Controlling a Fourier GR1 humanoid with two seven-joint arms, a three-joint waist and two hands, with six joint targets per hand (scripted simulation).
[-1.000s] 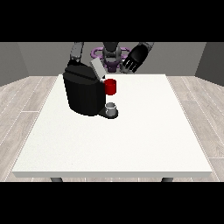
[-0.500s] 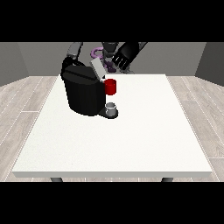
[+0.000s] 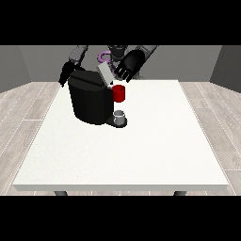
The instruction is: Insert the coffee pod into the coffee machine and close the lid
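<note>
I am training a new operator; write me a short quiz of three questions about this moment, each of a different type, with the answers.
1. True or false: the lid of the coffee machine lies flat and closed.
2. Which hand is nearest the lid? A) the hand at the view's right B) the hand at the view's left C) neither, both rest on the table
3. Fill in: the mug beside the machine is coloured ____.

Key: 1 false, it is tilted up. 2 A. 3 red.

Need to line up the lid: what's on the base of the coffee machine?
A small grey cup stands on the machine's base. What is inside the cup cannot be seen.
</note>
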